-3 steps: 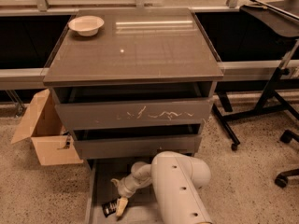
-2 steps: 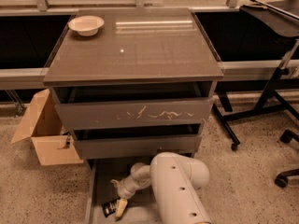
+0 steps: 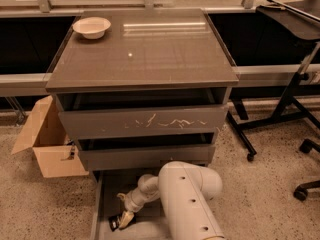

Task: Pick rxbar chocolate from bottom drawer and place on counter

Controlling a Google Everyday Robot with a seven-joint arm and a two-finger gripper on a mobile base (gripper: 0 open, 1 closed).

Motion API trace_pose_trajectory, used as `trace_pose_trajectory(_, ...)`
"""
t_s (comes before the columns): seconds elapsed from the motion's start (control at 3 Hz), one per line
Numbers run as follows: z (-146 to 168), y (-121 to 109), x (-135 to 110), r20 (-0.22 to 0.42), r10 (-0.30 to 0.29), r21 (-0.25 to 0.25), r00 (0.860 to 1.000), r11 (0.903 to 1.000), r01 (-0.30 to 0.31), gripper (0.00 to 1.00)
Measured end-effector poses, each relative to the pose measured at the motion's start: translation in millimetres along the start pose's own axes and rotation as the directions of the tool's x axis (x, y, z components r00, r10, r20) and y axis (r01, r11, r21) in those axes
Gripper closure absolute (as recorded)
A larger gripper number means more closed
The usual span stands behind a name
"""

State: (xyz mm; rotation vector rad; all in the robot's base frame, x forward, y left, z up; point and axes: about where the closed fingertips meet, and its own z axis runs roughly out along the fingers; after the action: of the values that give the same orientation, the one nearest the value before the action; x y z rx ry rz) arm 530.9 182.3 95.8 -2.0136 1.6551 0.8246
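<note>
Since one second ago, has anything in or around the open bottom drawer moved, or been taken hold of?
The claw has partly closed. The claw is low in the bottom drawer, right at the rxbar chocolate, as it was before. It does not have hold of the bar yet. The bowl stays on the counter, and the cardboard box stays beside the cabinet.

High front view, gripper (image 3: 123,218) in bottom drawer (image 3: 107,192)
</note>
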Motion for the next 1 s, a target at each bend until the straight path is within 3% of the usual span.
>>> trace_pose_trajectory(0.33, -8, 1, -7, 0.0, 0.0, 0.0, 1.0, 1.0, 0.0, 0.8)
trace_pose_trajectory(0.67, -10, 1, -9, 0.0, 0.0, 0.0, 1.0, 1.0, 0.0, 1.0)
trace_pose_trajectory(1.0, -30, -1, -5, 0.005, -0.041, 0.051, 0.999, 0.9979, 0.04, 1.0)
